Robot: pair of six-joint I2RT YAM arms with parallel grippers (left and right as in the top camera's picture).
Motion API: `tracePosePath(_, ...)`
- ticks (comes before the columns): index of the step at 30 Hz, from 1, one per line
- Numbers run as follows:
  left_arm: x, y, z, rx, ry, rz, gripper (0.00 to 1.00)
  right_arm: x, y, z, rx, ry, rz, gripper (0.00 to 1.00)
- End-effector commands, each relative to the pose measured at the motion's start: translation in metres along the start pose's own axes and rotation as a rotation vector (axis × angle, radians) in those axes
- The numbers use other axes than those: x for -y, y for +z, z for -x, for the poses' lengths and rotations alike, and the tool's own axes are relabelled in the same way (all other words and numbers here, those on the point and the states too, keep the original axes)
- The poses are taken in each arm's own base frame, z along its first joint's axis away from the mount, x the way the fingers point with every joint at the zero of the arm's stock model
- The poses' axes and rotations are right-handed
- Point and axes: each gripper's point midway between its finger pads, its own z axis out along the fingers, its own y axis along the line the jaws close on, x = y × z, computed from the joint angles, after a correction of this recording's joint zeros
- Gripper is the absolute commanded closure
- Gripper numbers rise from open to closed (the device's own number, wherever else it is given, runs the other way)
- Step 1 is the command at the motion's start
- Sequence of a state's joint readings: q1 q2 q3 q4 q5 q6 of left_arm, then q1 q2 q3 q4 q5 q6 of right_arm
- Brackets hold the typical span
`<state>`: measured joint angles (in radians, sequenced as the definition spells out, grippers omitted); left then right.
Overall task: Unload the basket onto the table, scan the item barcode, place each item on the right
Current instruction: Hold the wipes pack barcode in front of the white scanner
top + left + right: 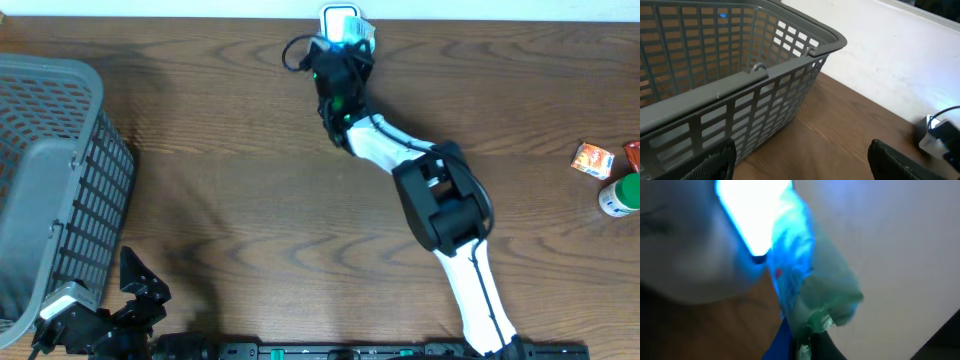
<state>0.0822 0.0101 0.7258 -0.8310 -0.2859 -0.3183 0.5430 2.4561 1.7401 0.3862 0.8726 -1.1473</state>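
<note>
At the table's far edge my right gripper (340, 58) is shut on the item (360, 38), a small crinkly packet. It holds the packet against the white scanner (338, 18). In the right wrist view the packet (807, 280) looks green and blue in the glare. It rises from my right gripper (807, 347), beside the scanner's bright blue-white window (750, 215). No barcode can be made out through the blur. My left gripper (140, 292) rests open at the near left corner. Nothing lies between the fingers of the left gripper (802, 160).
A grey mesh basket (60, 170) fills the left side, close to the left gripper, and its wall (740, 85) fills the left part of the left wrist view. At the right edge lie an orange packet (592, 160), a red item (633, 150) and a green-capped bottle (620, 195).
</note>
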Motion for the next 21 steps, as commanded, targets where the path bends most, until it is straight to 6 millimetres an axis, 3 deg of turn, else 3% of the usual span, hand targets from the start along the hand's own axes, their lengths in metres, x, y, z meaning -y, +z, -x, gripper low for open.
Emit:
tracePosePath(1,0.001,-0.001,0.0,0.002,-0.01,-0.012,0.16,-0.017,-0.01,0.014,0.014,-0.105,0.004,0.99)
tracePosePath(5,0.001,-0.001,0.0,0.002,-0.01,-0.012,0.16,-0.02,-0.02,0.026,0.038,-0.145,0.002,0.99)
tracePosePath(12,0.001,-0.001,0.0,0.002,-0.01,-0.012,0.16,-0.013,-0.029,0.029,0.02,-0.175,-0.018,0.99)
tracePosePath(17,0.001,-0.001,0.0,0.002,-0.01,-0.012,0.16,0.023,-0.041,0.028,0.008,-0.173,-0.012,0.99)
tracePosePath(21,0.001,-0.001,0.0,0.002,-0.01,-0.012,0.15,0.061,-0.056,0.006,-0.037,-0.114,0.062,0.99)
